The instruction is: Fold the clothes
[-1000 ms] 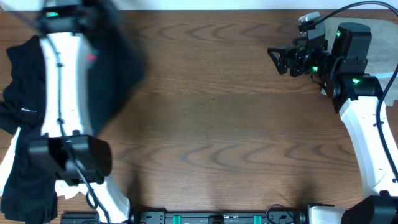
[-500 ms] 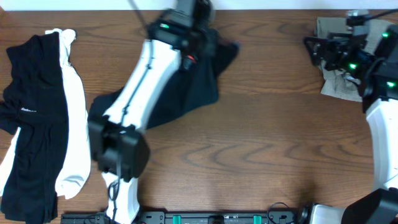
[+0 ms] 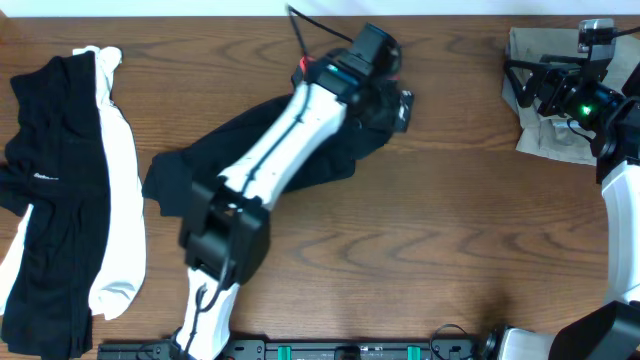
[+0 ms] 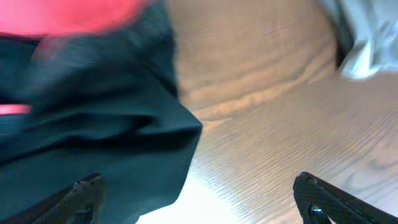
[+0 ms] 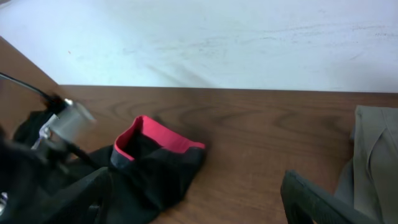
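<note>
A black garment [image 3: 310,150] with a red waistband [image 5: 158,140] lies spread across the middle of the table. My left gripper [image 3: 385,80] hovers over its far right end, open, with nothing between its fingers [image 4: 81,196]. The black cloth [image 4: 93,124] lies under the left finger. More clothes, black [image 3: 50,170] and white [image 3: 120,180], sit piled at the left edge. My right gripper [image 3: 518,82] stands open at the far right, facing the garment, holding nothing.
A crumpled grey cloth [image 3: 550,125] lies under the right arm at the back right, and appears again in the left wrist view as grey cloth [image 4: 367,37]. The table's back edge meets a white wall [image 5: 249,37].
My left arm swung from the left pile to the table's middle, dragging the black garment along, then opened and let it go. The right arm drew back to the right.
</note>
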You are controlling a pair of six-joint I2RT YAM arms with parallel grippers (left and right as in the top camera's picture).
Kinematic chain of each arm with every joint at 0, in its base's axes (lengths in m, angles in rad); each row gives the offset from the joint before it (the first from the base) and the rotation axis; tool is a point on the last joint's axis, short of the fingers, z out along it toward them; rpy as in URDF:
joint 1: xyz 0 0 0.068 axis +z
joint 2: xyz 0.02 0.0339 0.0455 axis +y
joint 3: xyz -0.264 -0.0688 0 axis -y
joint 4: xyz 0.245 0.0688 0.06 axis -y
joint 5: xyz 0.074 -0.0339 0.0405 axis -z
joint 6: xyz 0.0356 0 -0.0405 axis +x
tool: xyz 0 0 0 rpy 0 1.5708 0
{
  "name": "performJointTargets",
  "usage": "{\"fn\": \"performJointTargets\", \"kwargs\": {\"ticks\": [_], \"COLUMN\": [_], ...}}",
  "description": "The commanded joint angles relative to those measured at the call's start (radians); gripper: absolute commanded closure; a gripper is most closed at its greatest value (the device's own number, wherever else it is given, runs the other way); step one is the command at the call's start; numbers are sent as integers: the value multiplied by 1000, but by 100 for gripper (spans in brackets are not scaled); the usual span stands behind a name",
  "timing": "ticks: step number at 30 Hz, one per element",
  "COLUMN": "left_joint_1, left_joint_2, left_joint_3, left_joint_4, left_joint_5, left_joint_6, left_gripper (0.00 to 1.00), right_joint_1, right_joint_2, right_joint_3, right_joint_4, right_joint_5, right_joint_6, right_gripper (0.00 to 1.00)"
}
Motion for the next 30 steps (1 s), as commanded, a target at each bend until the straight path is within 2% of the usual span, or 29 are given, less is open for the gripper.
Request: {"fn": "performJointTargets", "kwargs": {"ticks": [1, 5, 12, 16, 20, 30], "left_joint_1": [143, 327, 528, 557, 557, 557], "left_joint_2": [-189, -316, -360, -340, -322, -320], "left_joint_3": [21, 21, 21, 14, 4, -56], "left_joint_4": [-15, -75, -217, -264, -265, -260], "left_joint_5": [-6, -6, -6, -6, -10, -76], "left_joint_6": [-40, -54, -31, 18, 27, 27], "left_gripper": [2, 2, 2, 2, 2, 2], "right_joint_1": [27, 123, 359, 454, 490, 492], "right_joint_2": [21, 76, 240, 364, 480, 694], "right_joint_3": [16, 16, 16, 26, 45, 54], "right_joint_4": [10, 71, 164, 265, 350, 557], "right_joint_5": [-19, 6, 302, 425, 517, 558], "right_joint_6": [9, 9, 10, 45, 108, 226], "right_gripper": [16, 20, 17, 14, 15, 23]}}
